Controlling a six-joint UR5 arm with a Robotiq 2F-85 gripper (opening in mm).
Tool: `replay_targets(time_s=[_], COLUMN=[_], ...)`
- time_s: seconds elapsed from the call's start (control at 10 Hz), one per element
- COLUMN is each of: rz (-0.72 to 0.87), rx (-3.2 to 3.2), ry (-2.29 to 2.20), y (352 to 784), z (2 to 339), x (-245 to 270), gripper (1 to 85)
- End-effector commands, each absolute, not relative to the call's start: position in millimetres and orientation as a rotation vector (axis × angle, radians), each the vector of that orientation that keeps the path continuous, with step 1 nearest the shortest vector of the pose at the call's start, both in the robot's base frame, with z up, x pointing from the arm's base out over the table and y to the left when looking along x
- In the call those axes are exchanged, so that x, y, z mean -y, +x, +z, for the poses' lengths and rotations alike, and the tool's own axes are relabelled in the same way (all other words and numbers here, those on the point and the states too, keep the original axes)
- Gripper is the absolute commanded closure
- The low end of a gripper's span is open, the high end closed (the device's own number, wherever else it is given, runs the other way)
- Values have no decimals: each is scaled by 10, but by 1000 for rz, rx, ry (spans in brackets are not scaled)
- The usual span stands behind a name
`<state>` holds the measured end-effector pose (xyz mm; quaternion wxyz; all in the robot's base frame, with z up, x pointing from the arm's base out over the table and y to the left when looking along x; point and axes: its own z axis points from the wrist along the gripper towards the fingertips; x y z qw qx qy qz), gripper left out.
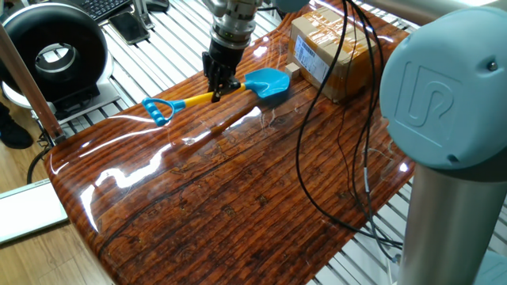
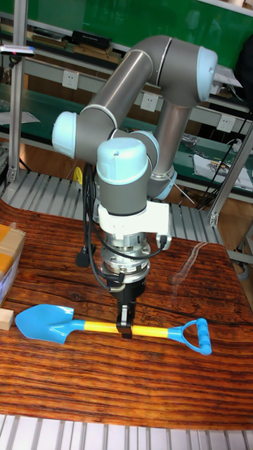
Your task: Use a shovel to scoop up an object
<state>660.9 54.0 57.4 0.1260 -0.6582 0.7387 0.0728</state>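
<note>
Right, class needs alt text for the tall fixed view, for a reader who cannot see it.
A grey and pale blue robot arm reaches down over a wood-grain table, its claw shut on the yellow shaft of a toy plastic shovel. The blue blade points left toward a small tan wooden cube at the picture's edge, beside a cardboard box.

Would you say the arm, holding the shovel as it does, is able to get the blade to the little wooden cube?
Probably yes: the hand grips the shovel mid-shaft, and the cube sits just beyond the blade tip with nothing between them.
</note>
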Motion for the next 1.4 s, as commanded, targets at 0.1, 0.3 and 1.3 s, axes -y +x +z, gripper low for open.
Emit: replay_targets(time_s=[0.1,0.3,1.3], rz=[239,246,284], rx=[-2121,-2096,-2084], ry=[-1889,-1900,-1889], y=[6678,6662,6639], z=[594,616,639], x=[-639,-535,-607], gripper=[847,847,847])
